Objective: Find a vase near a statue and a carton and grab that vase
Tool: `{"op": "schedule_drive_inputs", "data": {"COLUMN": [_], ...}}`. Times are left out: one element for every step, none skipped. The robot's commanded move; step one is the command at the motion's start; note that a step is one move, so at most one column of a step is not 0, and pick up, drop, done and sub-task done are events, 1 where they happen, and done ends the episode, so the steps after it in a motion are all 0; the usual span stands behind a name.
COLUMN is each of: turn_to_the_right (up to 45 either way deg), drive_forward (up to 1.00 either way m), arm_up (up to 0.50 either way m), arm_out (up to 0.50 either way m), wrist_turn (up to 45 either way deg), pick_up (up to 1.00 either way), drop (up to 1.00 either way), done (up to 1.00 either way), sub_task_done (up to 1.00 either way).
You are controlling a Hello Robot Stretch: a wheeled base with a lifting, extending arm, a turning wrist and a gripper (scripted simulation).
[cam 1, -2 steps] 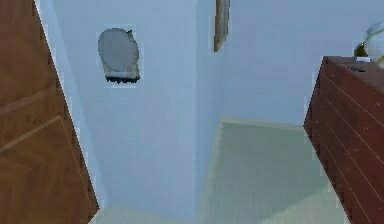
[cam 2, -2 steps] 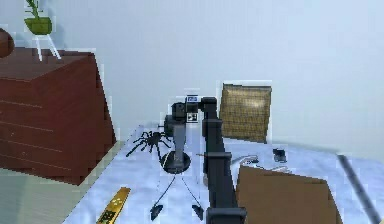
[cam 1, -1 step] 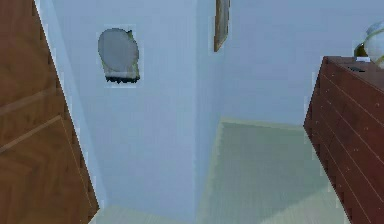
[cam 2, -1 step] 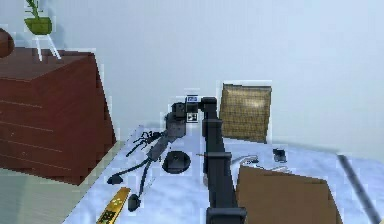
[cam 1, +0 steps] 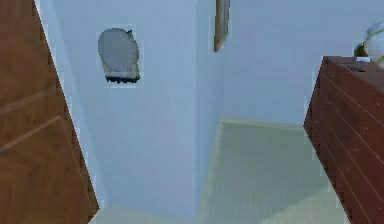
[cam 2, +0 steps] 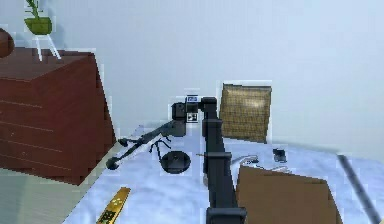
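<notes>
Vase: no shape here reads as one with certainty. Your best candidate, as a judgement only, is the brown rounded shape (cam 2: 5,42) on the dresser (cam 2: 50,115) top, at its left edge in the arm side view, near a potted plant (cam 2: 38,18) on a white stand.

The arm (cam 2: 218,170) reaches out over a pale blue surface (cam 2: 150,195), and the gripper (cam 2: 135,148) points toward the dresser's side. You cannot tell whether its fingers are apart or together. Nor can you tell whether it holds anything, since a dark round thing (cam 2: 177,163) lies on the surface just beside it.

Risks from here:
(a) Turning the base with the arm out would sweep it across the surface. It could hit the dark round thing, the wicker-brown panel (cam 2: 247,110) at the far edge, or the cardboard box (cam 2: 290,195) at the near right corner.
(b) The fingers lie close to the dresser, so a small advance could strike it.
(c) You could take the plant for the target. Confirm a statue and a carton beside it first.

Views compared:
- **Forward view:** consult it for the way ahead. It gives a brown door (cam 1: 35,130) at the left, a framed picture (cam 1: 221,25) on the blue wall, open floor (cam 1: 265,175), and a pale thing (cam 1: 372,42) on the dresser top's right edge, too small to name.
- **Arm side view:** consult it for the arm, the surface's clutter and a yellow strip (cam 2: 114,206) at its near left corner.
</notes>
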Motion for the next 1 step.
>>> {"op": "schedule_drive_inputs", "data": {"turn_to_the_right": [0.0], "drive_forward": [0.0], "arm_up": [0.0], "arm_out": [0.0], "wrist_turn": [45.0], "pick_up": [0.0], "drop": [0.0], "done": [0.0], "sub_task_done": [0.0]}}
